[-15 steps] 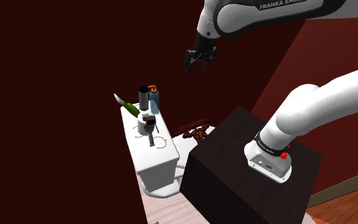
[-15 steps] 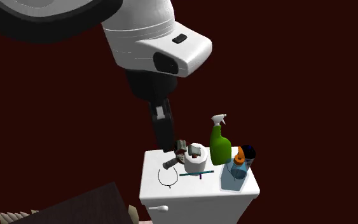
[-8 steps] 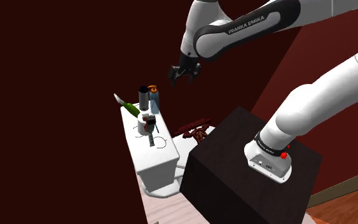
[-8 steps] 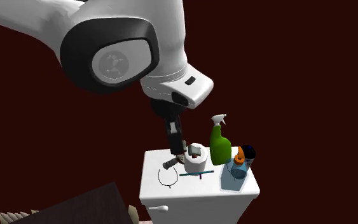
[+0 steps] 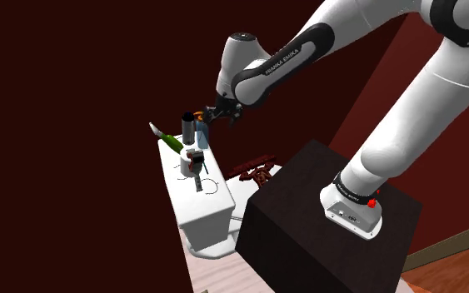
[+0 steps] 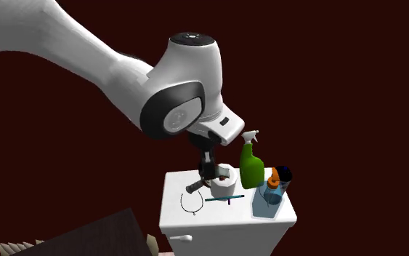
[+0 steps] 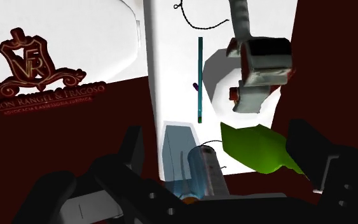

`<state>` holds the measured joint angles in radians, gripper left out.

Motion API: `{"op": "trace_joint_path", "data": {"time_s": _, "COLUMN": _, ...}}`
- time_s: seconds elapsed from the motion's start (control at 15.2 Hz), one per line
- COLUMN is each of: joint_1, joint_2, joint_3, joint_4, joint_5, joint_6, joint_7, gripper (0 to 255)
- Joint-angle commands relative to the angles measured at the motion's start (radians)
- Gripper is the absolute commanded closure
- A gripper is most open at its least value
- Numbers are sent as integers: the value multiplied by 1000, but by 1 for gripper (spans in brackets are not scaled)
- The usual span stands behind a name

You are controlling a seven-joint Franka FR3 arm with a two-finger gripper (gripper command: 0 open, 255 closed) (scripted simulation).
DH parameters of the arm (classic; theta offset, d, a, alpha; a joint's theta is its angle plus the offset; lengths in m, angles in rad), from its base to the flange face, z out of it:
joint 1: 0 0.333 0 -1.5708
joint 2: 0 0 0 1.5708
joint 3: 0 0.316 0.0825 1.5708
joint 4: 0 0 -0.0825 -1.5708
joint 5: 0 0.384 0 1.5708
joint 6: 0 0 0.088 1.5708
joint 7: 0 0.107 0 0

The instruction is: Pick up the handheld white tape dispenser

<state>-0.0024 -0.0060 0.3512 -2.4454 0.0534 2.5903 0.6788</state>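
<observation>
Hovering with fingers [image 7: 133,151] apart, the gripper [image 7: 217,137] faces a grey-white tape dispenser [image 7: 257,71] with red bits.

This looked like a bathroom in a home. A white toilet cistern [image 5: 201,208] stood against a dark red wall [image 5: 66,100], with a flush lever [image 6: 183,238] on its front and the white bowl's base [image 5: 210,246] below it on a pale floor [image 5: 224,276]. The cistern lid [image 6: 177,211] served as a shelf for washroom things: a green spray bottle [image 6: 251,169] with a white trigger head and a clear blue soap bottle [image 6: 269,198] with an orange pump. Off to the shoulder view's lower right ran a strip of reddish wooden flooring [image 5: 453,276] under a tan-brown skirting board [image 5: 461,240].
</observation>
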Motion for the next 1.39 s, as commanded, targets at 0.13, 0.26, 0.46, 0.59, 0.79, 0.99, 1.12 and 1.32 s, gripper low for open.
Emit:
{"op": "trace_joint_path", "data": {"time_s": 0.13, "joint_1": 20, "joint_2": 172, "joint_3": -4, "joint_4": 80, "joint_5": -95, "joint_6": 92, "joint_7": 122, "gripper": 0}}
{"op": "trace_joint_path", "data": {"time_s": 0.26, "joint_1": 43, "joint_2": 256, "joint_3": -22, "joint_4": 127, "joint_5": -142, "joint_6": 129, "joint_7": 180, "gripper": 0}}
{"op": "trace_joint_path", "data": {"time_s": 0.46, "joint_1": 90, "joint_2": 379, "joint_3": -60, "joint_4": 208, "joint_5": -194, "joint_6": 175, "joint_7": 251, "gripper": 0}}
{"op": "trace_joint_path", "data": {"time_s": 0.59, "joint_1": 122, "joint_2": 458, "joint_3": -85, "joint_4": 268, "joint_5": -216, "joint_6": 198, "joint_7": 289, "gripper": 0}}
{"op": "trace_joint_path", "data": {"time_s": 0.79, "joint_1": 161, "joint_2": 561, "joint_3": -115, "joint_4": 354, "joint_5": -231, "joint_6": 221, "joint_7": 327, "gripper": 0}}
{"op": "trace_joint_path", "data": {"time_s": 0.99, "joint_1": 172, "joint_2": 597, "joint_3": -129, "joint_4": 364, "joint_5": -241, "joint_6": 248, "joint_7": 333, "gripper": 0}}
{"op": "trace_joint_path", "data": {"time_s": 1.12, "joint_1": 180, "joint_2": 622, "joint_3": -139, "joint_4": 371, "joint_5": -248, "joint_6": 266, "joint_7": 337, "gripper": 0}}
{"op": "trace_joint_path", "data": {"time_s": 1.32, "joint_1": 190, "joint_2": 654, "joint_3": -150, "joint_4": 382, "joint_5": -255, "joint_6": 288, "joint_7": 342, "gripper": 0}}
